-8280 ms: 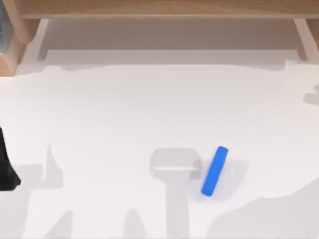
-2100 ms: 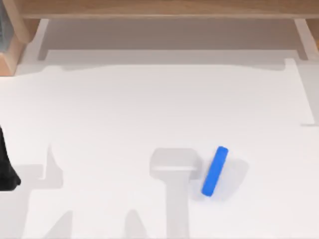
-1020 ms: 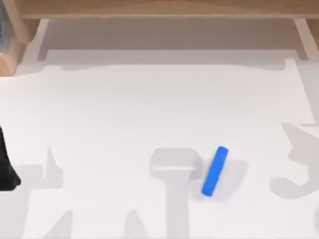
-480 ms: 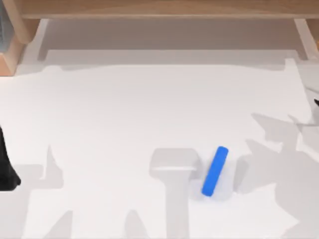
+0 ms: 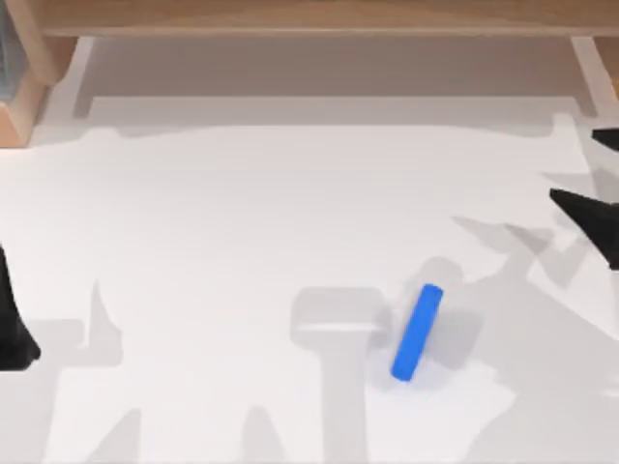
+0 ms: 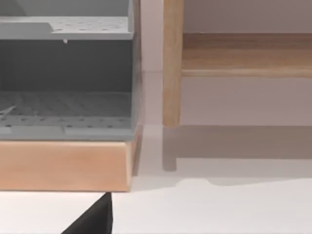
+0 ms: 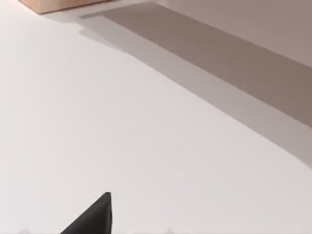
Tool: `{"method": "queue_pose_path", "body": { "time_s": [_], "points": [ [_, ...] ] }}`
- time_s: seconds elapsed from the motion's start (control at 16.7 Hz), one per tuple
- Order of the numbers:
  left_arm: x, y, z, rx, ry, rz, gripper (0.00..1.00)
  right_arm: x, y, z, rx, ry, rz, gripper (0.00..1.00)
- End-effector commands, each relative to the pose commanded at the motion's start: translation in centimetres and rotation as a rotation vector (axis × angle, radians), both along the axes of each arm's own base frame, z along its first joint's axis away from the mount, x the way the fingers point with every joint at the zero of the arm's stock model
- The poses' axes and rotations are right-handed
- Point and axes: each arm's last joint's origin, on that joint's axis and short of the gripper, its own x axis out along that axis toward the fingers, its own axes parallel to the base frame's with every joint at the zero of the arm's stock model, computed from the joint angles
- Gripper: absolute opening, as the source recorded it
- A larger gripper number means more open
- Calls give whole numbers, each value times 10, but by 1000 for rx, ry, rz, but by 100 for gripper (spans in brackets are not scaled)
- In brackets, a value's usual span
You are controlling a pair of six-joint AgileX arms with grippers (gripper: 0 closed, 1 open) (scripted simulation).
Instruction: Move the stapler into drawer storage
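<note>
The stapler (image 5: 417,332), a small bright blue bar, lies slightly tilted on the white table, right of centre and towards the front. My right gripper (image 5: 597,176) reaches in from the right edge, above and to the right of the stapler and well apart from it. Its two black fingertips (image 5: 583,208) stand spread with nothing between them. One dark fingertip (image 7: 93,216) shows over bare table in the right wrist view. My left arm (image 5: 12,324) is parked at the left edge. The grey drawer unit (image 6: 66,73) sits on a wooden base in the left wrist view.
A wooden shelf frame (image 5: 309,17) runs along the back of the table, with a wooden post (image 6: 172,63) beside the drawer unit. The drawer unit's wooden base (image 5: 21,106) occupies the back left corner. White table surface (image 5: 242,222) lies between the stapler and the drawers.
My right gripper has come into the top view from the right edge, and its shadow has spread across the table toward the stapler. The stapler and left arm have not moved.
</note>
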Motion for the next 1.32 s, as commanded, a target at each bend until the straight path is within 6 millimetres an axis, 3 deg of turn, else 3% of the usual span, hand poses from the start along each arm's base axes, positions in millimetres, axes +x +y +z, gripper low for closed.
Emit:
{"method": "queue_pose_path", "body": {
  "time_s": [0.6,1.02,1.32],
  "points": [
    [0,0,0,0,0,0,100,24,67,22,164,501,-34,100],
    [0,0,0,0,0,0,100,19,135,20,163,952,-100,100],
    [0,0,0,0,0,0,100,13,178,31,104,1168,-248,100]
  ]
}}
